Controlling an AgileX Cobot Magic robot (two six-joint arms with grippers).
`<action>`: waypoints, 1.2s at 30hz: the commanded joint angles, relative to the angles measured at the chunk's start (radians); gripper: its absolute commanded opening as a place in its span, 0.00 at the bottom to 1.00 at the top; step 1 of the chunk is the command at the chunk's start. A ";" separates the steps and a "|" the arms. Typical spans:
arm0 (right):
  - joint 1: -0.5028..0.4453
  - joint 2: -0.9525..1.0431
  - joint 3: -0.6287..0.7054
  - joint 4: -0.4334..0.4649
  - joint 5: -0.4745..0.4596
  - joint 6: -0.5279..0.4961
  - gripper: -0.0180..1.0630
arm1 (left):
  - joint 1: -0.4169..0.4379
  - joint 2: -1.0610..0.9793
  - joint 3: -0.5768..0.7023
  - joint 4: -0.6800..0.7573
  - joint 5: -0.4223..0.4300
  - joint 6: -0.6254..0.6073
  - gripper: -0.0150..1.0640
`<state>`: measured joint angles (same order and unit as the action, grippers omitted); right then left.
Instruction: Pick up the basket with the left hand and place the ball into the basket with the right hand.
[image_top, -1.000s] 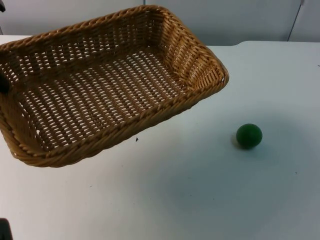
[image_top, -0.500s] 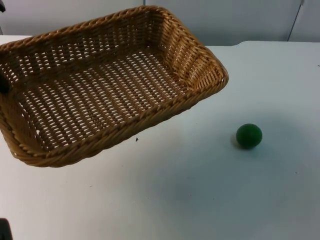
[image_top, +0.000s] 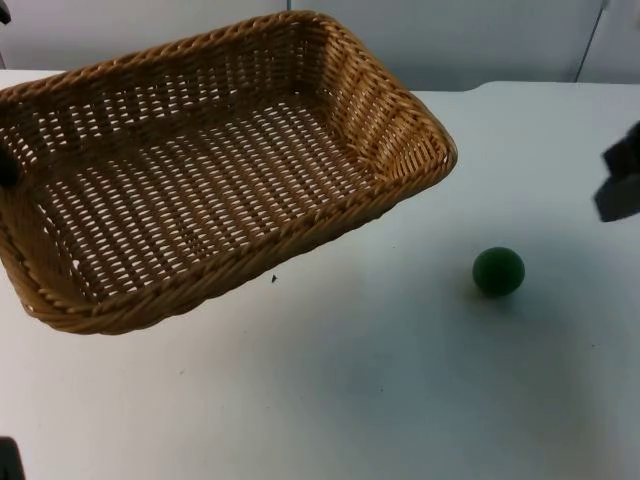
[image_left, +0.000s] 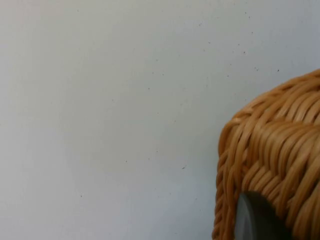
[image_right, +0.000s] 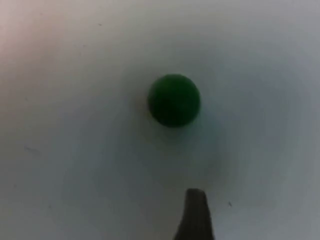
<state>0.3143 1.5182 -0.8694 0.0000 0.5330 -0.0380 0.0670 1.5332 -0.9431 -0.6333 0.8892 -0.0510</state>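
While tilted, basket (image_top: 200, 180) long axis left-right | ball (image_top: 498, 271) beside it

Basket (image_top: 210, 170) raised and tilted over the table's (image_top: 350, 400) left part, ball (image_top: 498, 271) on the table well to its right, right gripper (image_top: 622, 180) near the ball, further right, apart from it

We see a corner of the wicker basket (image_left: 272, 150) over the white table (image_left: 110, 110). A dark fingertip (image_left: 257, 220) presses against its woven wall.
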 joint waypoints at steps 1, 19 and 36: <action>0.030 0.069 -0.053 0.000 -0.028 0.025 0.64 | 0.000 -0.012 -0.010 -0.037 -0.005 0.004 0.01; 0.066 0.451 -0.203 0.000 -0.194 0.038 0.64 | 0.000 -0.012 -0.010 -0.037 -0.005 0.004 0.01; 0.066 0.557 -0.218 0.000 -0.200 0.038 0.60 | 0.000 -0.012 -0.010 -0.036 -0.004 0.004 0.01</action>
<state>0.3766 2.0686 -1.0821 0.0000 0.3253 0.0000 0.0670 1.5332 -0.9431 -0.6333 0.8873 -0.0491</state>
